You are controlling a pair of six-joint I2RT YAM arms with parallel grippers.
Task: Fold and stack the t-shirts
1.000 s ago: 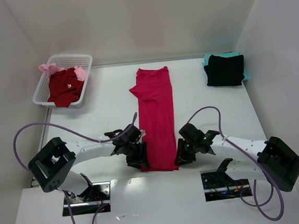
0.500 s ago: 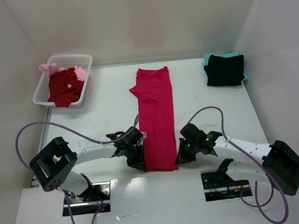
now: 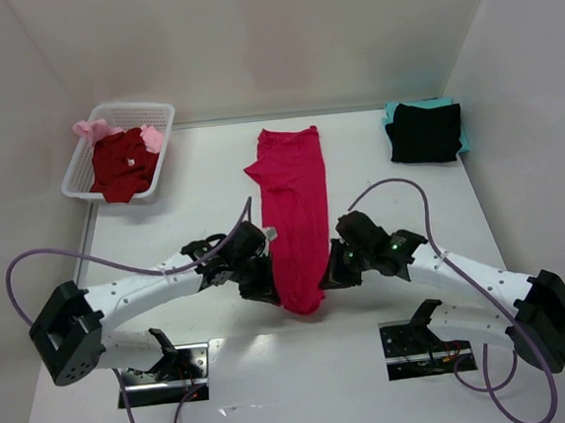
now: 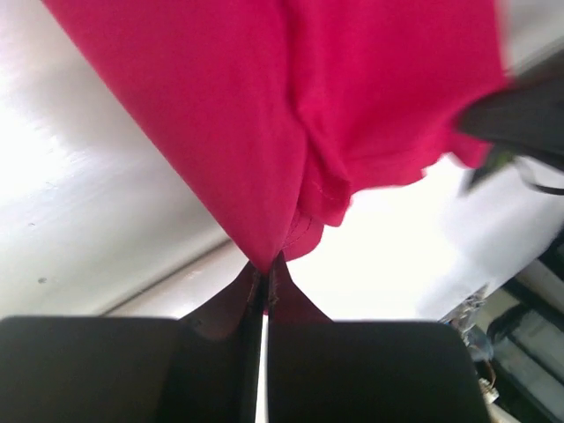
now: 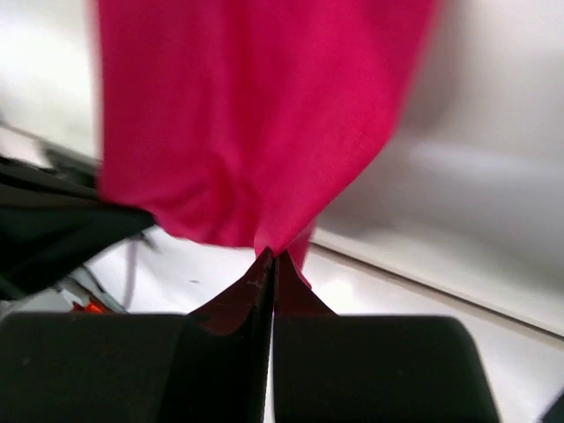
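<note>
A crimson-pink t-shirt (image 3: 294,201) lies folded lengthwise in a long strip down the middle of the table. Its near hem is lifted off the surface and sags between the two grippers. My left gripper (image 3: 265,287) is shut on the hem's left corner, seen as cloth (image 4: 291,132) pinched at the fingertips (image 4: 265,269). At the right corner my right gripper (image 3: 337,272) is shut on the hem, with cloth (image 5: 256,115) rising from its tips (image 5: 272,257). A black tee lies folded (image 3: 425,132) on a teal one (image 3: 394,113) at the back right.
A white lattice basket (image 3: 160,113) at the back left holds a dark red tee (image 3: 120,164) and a pale pink one (image 3: 89,128). White walls close in the table on three sides. Both arms' purple cables (image 3: 39,257) loop over the near table.
Both grippers closed on the near hem corners of the crimson-pink t-shirt and lifted them, moving slightly away from the bases. The hem, flat before, now hangs bunched between them.
</note>
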